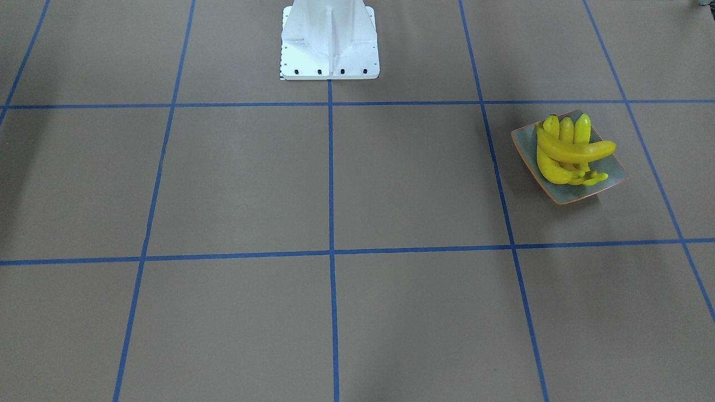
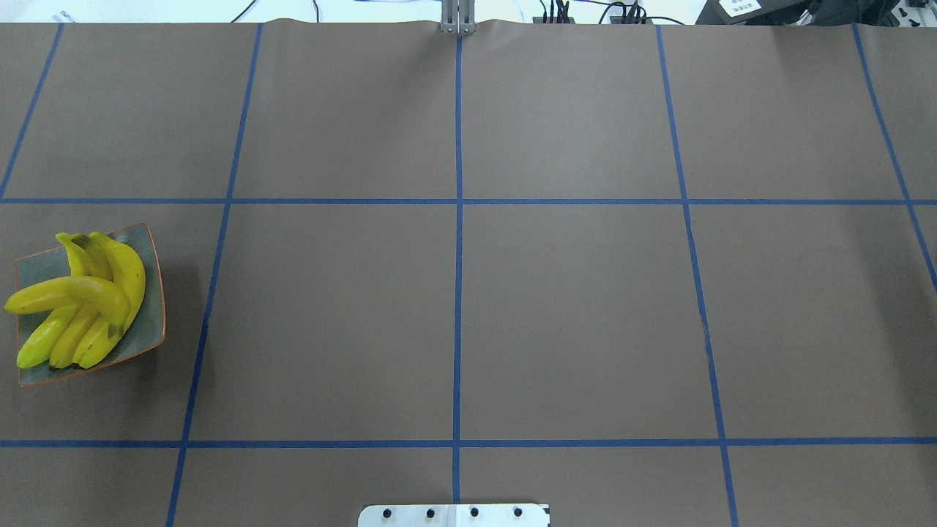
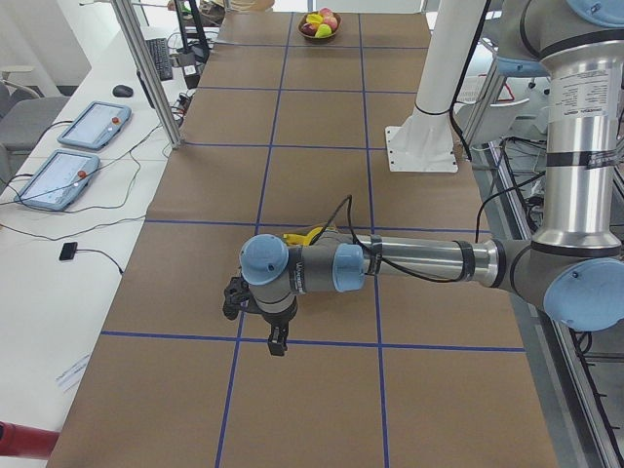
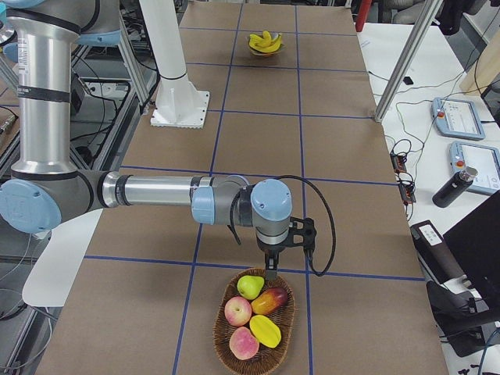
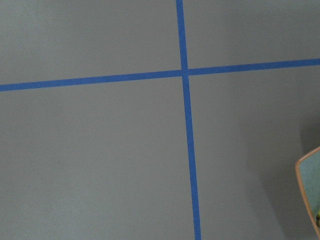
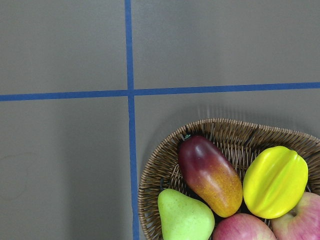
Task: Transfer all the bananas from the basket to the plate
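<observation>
Four bananas (image 1: 570,151) are lying piled on the plate (image 1: 613,169). I cannot tell whether the left pincer (image 3: 277,344) or right pincer (image 4: 270,269) is clenching.

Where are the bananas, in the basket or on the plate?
On the plate: four bananas piled there; basket holds only other fruit.

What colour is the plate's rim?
Orange-brown, a thin line edging the glossy grey-green plate; it shows best in the exterior front-facing view.
</observation>
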Robot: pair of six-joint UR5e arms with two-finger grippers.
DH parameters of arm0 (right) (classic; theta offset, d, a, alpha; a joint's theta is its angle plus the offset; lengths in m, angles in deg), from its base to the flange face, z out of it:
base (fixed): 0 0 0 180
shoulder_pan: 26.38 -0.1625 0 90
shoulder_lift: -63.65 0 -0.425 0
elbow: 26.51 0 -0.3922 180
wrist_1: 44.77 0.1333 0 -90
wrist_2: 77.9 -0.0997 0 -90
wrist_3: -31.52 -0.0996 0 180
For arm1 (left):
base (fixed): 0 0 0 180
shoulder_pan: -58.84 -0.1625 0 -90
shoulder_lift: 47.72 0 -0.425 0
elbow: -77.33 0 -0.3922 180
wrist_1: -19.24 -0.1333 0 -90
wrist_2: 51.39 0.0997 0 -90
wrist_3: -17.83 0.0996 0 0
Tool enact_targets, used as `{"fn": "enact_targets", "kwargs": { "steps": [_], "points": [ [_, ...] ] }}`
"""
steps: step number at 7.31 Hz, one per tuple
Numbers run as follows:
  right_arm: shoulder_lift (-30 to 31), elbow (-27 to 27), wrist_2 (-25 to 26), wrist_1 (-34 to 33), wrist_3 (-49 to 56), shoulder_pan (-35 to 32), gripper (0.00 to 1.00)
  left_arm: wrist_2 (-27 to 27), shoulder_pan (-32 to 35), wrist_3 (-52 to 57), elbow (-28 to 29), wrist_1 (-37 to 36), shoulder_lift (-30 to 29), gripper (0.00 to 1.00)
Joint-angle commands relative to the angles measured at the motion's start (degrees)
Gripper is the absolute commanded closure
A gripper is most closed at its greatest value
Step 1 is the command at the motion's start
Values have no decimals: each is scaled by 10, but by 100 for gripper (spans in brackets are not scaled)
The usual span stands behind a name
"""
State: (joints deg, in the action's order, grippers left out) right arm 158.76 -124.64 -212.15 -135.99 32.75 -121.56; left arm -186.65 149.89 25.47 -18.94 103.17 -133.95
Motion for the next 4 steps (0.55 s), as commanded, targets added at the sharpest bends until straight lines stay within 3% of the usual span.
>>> {"fn": "enact_targets", "kwargs": {
  "steps": [1, 4],
  "points": [
    [-4, -4, 0, 1, 3, 0, 0, 0, 0, 0, -2, 0, 4, 0],
    [-3, -20, 5, 3, 4, 0, 0, 0, 0, -1, -2, 0, 4, 0]
  ]
}}
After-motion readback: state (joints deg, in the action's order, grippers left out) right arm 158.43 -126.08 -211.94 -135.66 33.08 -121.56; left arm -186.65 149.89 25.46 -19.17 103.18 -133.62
